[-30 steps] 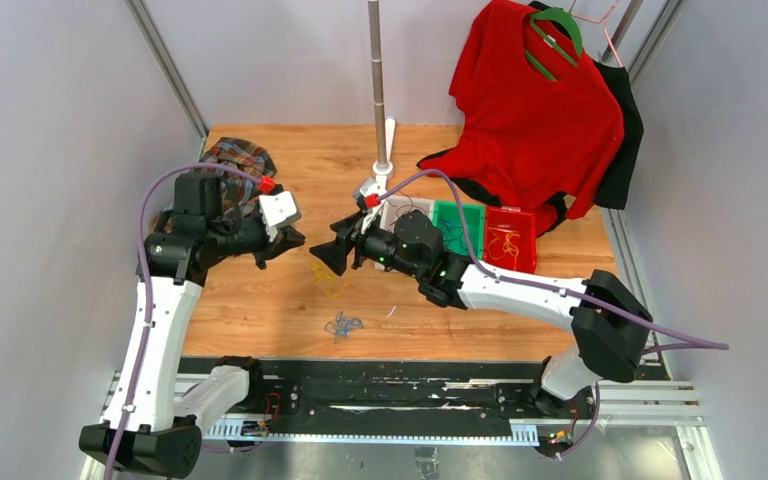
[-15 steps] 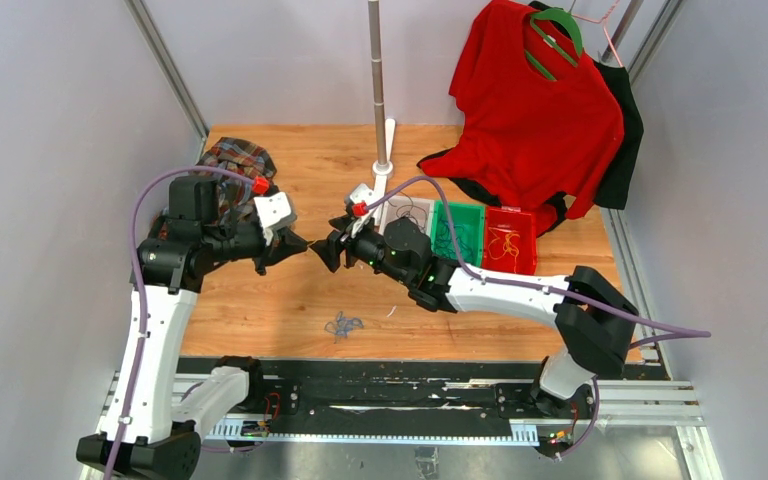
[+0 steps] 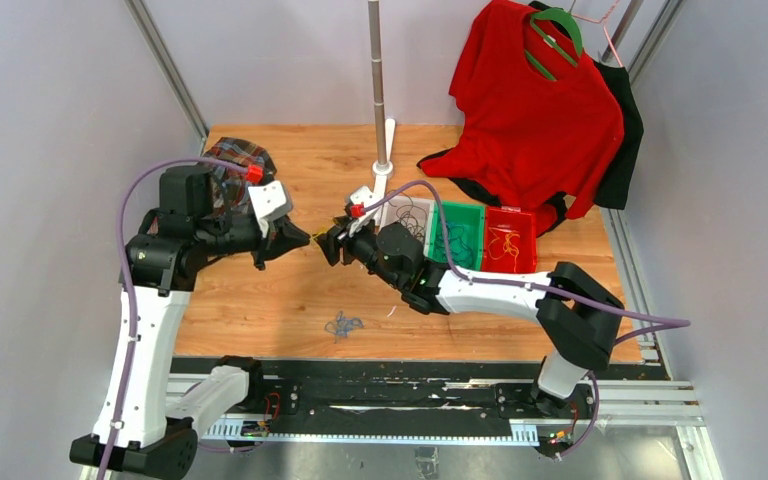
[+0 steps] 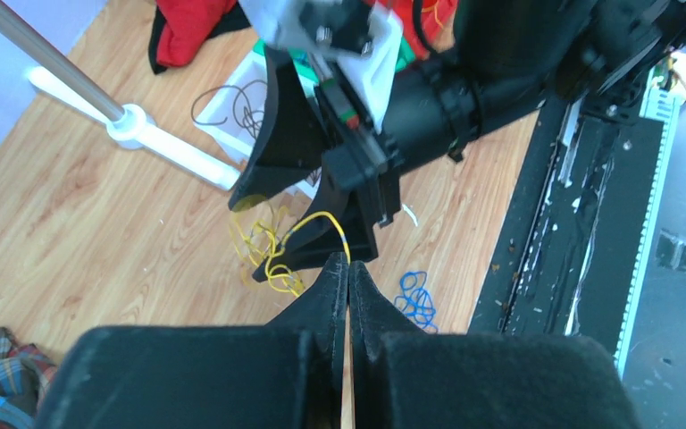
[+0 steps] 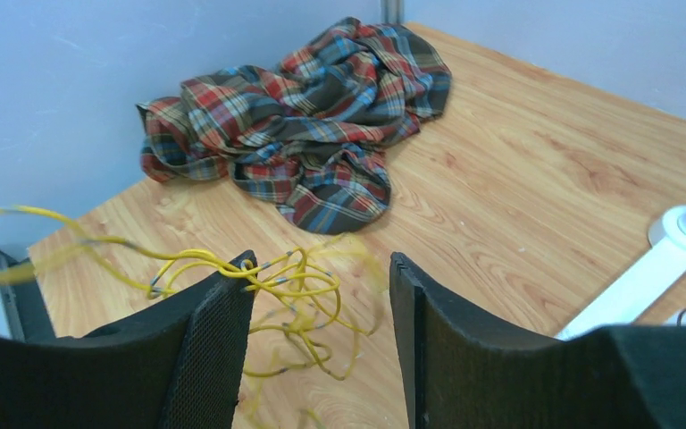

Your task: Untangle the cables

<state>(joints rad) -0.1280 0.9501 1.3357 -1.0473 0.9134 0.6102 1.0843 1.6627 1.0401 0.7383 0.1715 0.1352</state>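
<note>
A yellow cable (image 4: 268,248) hangs as a loose tangle above the table between the two grippers. My left gripper (image 4: 348,266) is shut on one strand of it, which arcs up from the tips. My right gripper (image 5: 322,268) is open, and the yellow cable's loops (image 5: 299,290) lie between its fingers, draped over the left fingertip (image 5: 232,277). In the top view the left gripper (image 3: 303,238) and right gripper (image 3: 328,241) almost meet tip to tip. A blue cable (image 3: 342,324) lies bunched on the wood nearer the arm bases, also the blue cable (image 4: 417,298) in the left wrist view.
A white tray (image 3: 394,205) with black wire, a green bin (image 3: 472,213) and a red bin (image 3: 528,248) stand right of centre. A pole on a white foot (image 3: 383,165) stands behind. Plaid cloth (image 3: 243,157) lies back left; a red shirt (image 3: 535,110) hangs back right.
The right gripper has moved slightly, and its jaws have narrowed. The yellow cable still hangs from the left gripper. The left arm shifted slightly.
</note>
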